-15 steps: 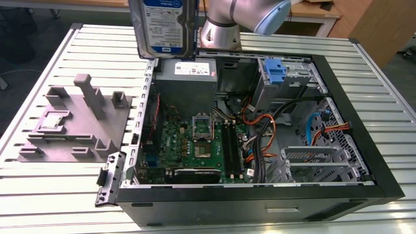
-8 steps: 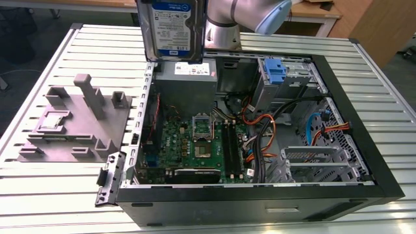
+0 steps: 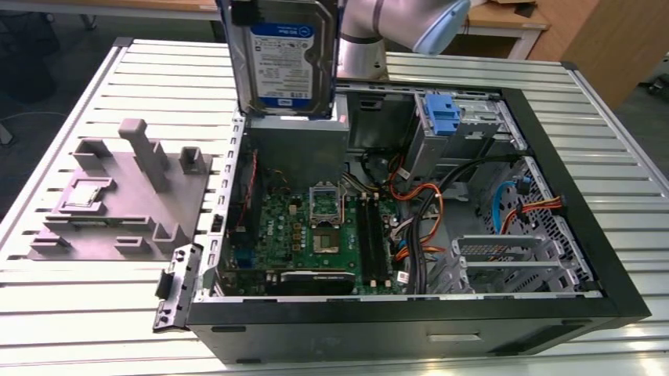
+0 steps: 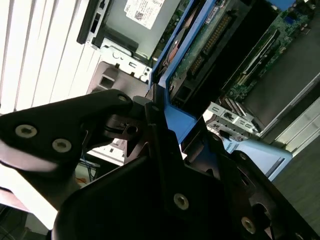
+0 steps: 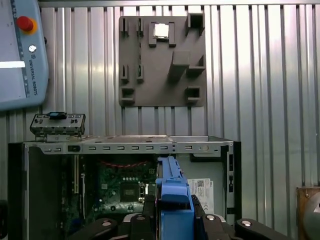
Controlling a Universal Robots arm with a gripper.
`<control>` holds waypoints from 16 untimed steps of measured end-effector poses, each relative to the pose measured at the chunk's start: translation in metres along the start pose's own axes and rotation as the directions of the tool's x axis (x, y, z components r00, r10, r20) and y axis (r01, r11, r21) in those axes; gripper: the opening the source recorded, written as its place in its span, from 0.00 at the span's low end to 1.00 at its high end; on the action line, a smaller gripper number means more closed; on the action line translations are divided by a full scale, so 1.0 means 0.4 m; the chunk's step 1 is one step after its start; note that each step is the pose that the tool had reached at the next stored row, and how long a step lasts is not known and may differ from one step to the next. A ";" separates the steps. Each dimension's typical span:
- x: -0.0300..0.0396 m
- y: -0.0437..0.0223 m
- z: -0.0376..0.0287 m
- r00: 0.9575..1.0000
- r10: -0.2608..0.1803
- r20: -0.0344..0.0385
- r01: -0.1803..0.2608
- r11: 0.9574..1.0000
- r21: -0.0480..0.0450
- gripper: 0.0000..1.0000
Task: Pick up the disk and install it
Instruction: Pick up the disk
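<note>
Ribbed metal table (image 3: 157, 78) under claw (image 5: 172, 212) gripping flat rectangular disk (image 3: 284, 63).

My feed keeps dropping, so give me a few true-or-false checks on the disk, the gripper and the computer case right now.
1. The gripper is clamped on the disk. True.
2. The disk lies flat inside the computer case. False: it hangs upright above the case.
3. The grey fixture sits at the exterior view's left of the case. True.
4. The case is closed. False: its side is open, with the circuit board exposed.
</note>
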State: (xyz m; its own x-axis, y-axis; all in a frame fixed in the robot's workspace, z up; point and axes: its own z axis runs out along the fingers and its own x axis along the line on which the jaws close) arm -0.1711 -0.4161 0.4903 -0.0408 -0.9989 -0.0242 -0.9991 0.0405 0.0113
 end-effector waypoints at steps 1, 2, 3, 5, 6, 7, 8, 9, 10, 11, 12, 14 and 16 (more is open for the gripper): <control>0.002 -0.010 0.000 1.000 0.000 0.000 0.000 1.000 0.000 0.36; 0.003 -0.022 0.001 1.000 0.000 0.000 0.000 1.000 0.000 0.36; 0.003 -0.033 0.001 1.000 0.000 0.000 0.000 1.000 0.000 0.36; 0.004 -0.055 0.002 1.000 0.000 0.000 0.000 1.000 0.000 0.36; 0.004 -0.067 0.002 1.000 0.000 0.000 0.000 1.000 0.000 0.36; 0.004 -0.078 0.002 1.000 0.000 0.000 0.000 1.000 0.000 0.36; 0.003 -0.089 0.002 1.000 0.000 0.000 0.000 1.000 0.000 0.36; 0.003 -0.101 0.002 1.000 0.000 0.000 0.000 1.000 0.000 0.36; 0.003 -0.113 0.002 1.000 0.000 0.000 0.000 1.000 0.000 0.36; 0.002 -0.124 0.002 1.000 0.000 0.000 0.000 1.000 0.000 0.36; 0.002 -0.135 0.002 1.000 0.000 0.000 0.000 1.000 0.000 0.36; 0.001 -0.154 0.002 1.000 0.000 0.000 0.000 1.000 0.000 0.36; 0.001 -0.168 0.003 1.000 0.000 0.000 0.000 1.000 0.000 0.36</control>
State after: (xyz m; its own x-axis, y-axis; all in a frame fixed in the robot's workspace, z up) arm -0.1042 -0.4192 0.4883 -0.0406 -0.9989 -0.0240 -0.9991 0.0403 0.0115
